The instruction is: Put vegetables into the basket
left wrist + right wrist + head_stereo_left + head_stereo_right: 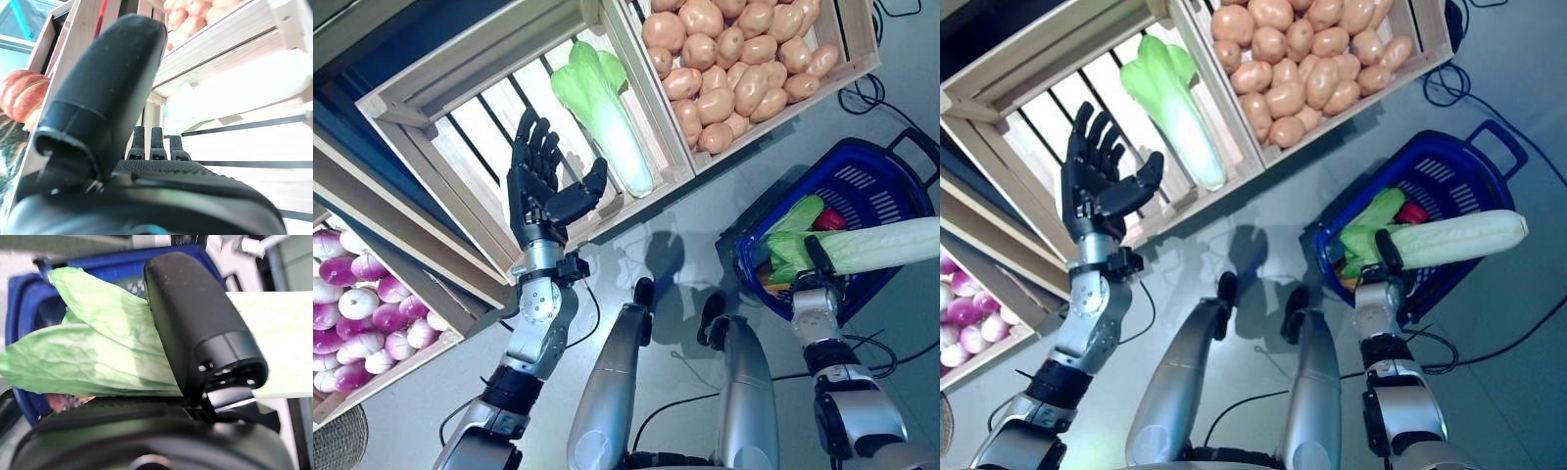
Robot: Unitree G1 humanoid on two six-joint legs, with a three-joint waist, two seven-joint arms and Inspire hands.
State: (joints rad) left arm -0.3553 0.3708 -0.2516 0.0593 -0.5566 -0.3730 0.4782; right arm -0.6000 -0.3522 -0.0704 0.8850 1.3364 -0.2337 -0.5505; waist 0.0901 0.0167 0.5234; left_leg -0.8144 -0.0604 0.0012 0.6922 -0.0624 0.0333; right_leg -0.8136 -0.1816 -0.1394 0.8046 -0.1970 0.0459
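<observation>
My right hand (819, 262) clamps a cabbage (876, 245) across the blue basket (862, 191); I should lower it inside before letting go. My left hand (540, 186), fingers spread, hovers beside the crate's cabbage (604, 113).

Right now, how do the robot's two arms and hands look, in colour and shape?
Both arms are silver-grey metal with rounded segments and black joint bands. The left hand and the right hand are dark, almost black, with matte, finely textured surfaces. Neither thumb shows a white cover.
</observation>
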